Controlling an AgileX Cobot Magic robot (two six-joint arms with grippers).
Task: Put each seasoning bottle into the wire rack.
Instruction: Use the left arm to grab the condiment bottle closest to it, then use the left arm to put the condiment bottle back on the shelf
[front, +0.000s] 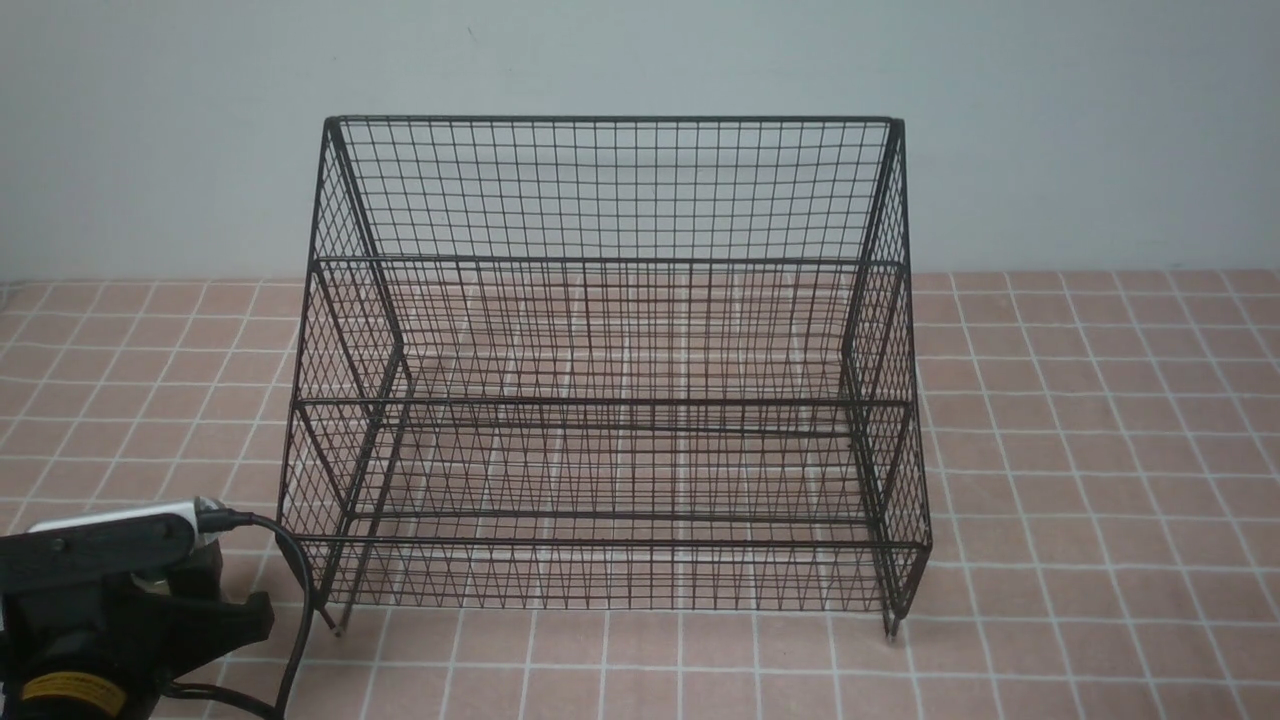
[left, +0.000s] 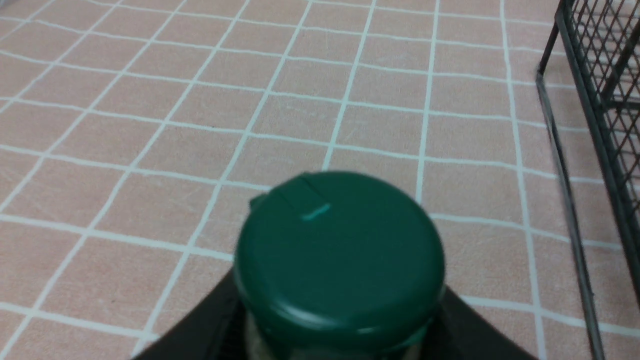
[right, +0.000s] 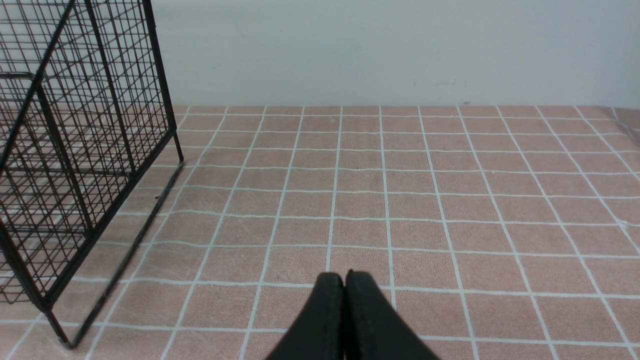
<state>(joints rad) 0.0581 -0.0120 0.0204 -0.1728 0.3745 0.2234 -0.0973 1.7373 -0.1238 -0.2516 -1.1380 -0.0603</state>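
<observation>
The seasoning bottle (left: 340, 260) shows in the left wrist view by its dark green round cap, with a bit of pale content below it. My left gripper (left: 340, 325) is shut on the bottle, with one black finger (left: 200, 330) on each side of it. The gripper holds it low over the tiled table, beside the rack's front left corner. In the front view my left gripper (front: 190, 590) sits at the bottom left and hides the bottle. The black wire rack (front: 610, 120) stands in the middle with nothing on its tiers. My right gripper (right: 345, 282) is shut and holds nothing.
The table is covered with a pink tiled cloth (front: 1080, 450) and a grey wall stands behind it. The rack's left side (left: 600, 75) is close to the bottle. The rack's right side (right: 75, 150) stands beside my right gripper. A black cable (front: 290, 560) loops off the left wrist.
</observation>
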